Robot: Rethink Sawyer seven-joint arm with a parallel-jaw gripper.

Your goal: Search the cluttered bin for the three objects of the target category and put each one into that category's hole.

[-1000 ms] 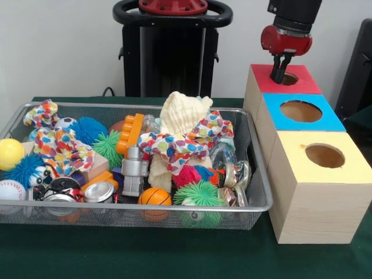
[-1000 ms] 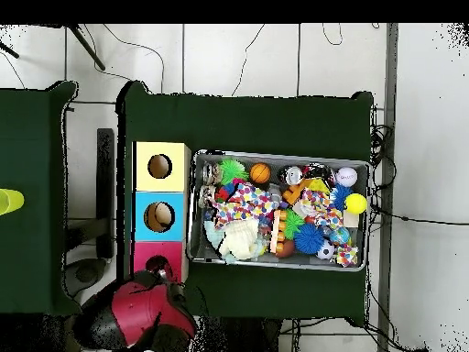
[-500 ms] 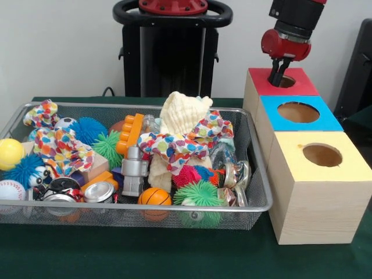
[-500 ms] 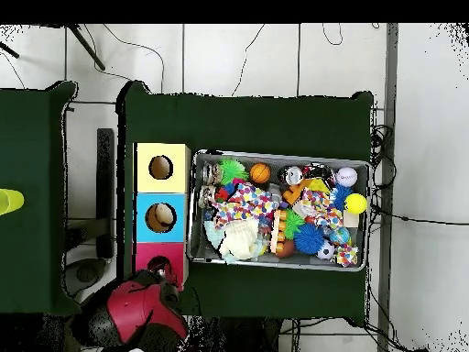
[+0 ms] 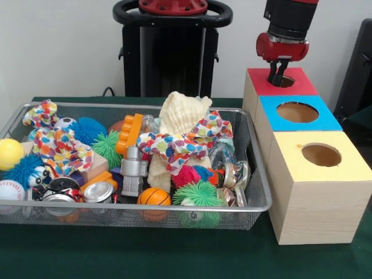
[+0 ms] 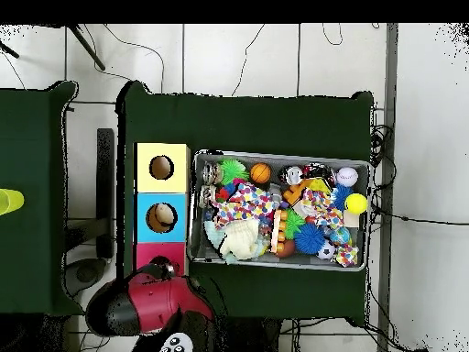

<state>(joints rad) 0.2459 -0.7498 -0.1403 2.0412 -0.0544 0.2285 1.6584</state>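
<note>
Directly below gripper (image 5: 275, 77): red box's hole (image 5: 283, 81)

Over the last second the gripper (image 5: 276, 75) has been lowered slightly, its tips now above the red box's hole (image 5: 285, 81). In the overhead view, the arm's red and black body (image 6: 151, 307) has been swung rightward along the lower edge.
</note>
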